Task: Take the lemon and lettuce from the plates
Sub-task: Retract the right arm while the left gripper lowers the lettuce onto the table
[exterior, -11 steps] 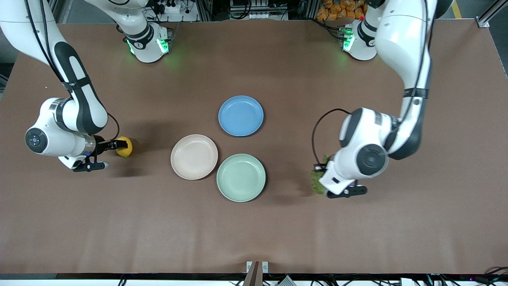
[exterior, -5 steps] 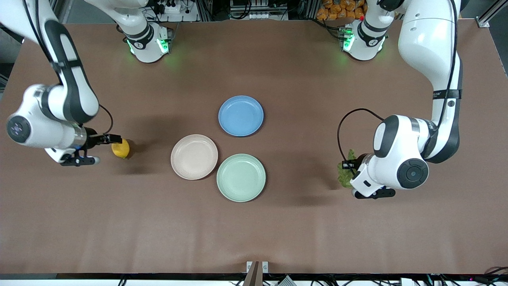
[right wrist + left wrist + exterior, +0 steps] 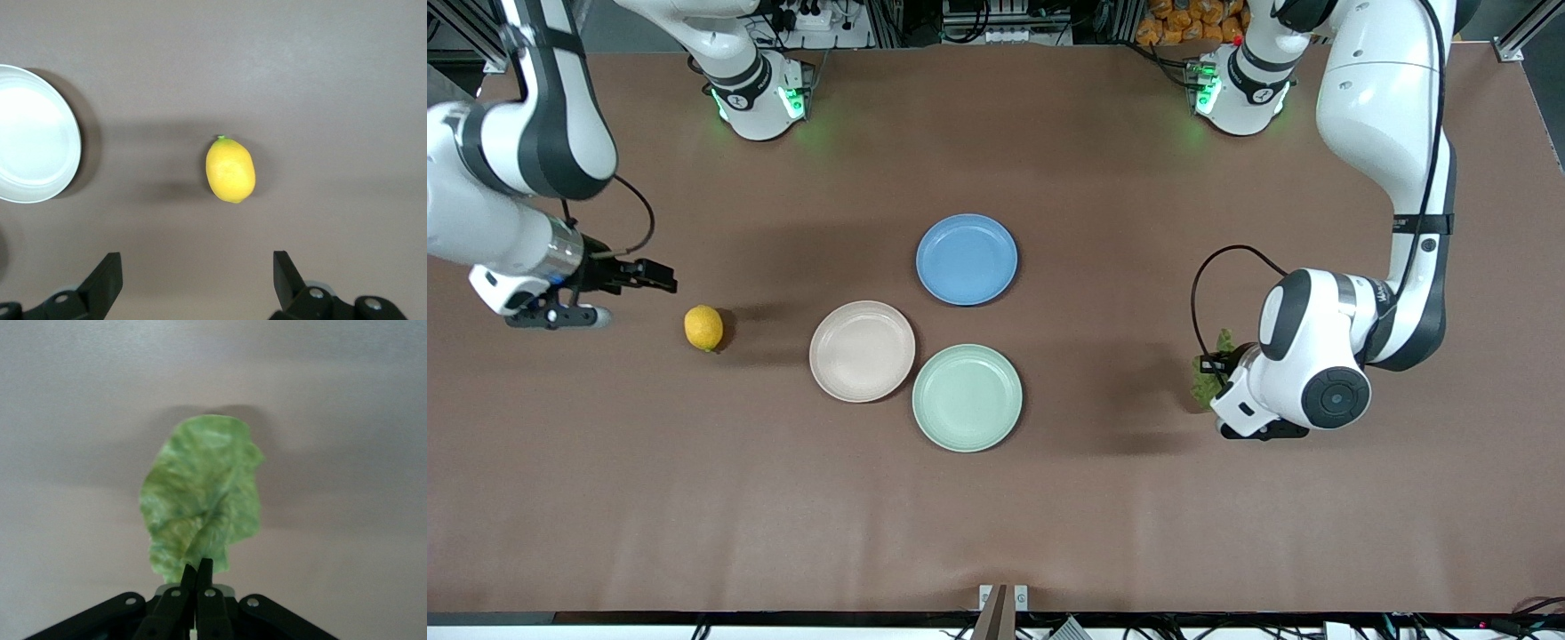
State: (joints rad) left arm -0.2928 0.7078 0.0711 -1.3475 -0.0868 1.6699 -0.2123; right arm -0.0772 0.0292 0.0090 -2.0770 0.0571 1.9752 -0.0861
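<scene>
front view: the lemon [image 3: 703,328] lies on the worktop near the beige plate [image 3: 862,351], toward the right arm's end; the right hand [image 3: 660,277] hangs wide open and empty above it. the left hand [image 3: 1213,365] holds the lettuce [image 3: 1208,378] near the green plate [image 3: 967,397].

left wrist view: fingers [image 3: 189,581] pinch only the leaf's stem end; the limp leaf could slip free.

right wrist view: the lemon sits unheld and could roll.

yellow lemon [image 3: 703,328], green lettuce [image 3: 201,503], brown table [image 3: 996,516]
</scene>
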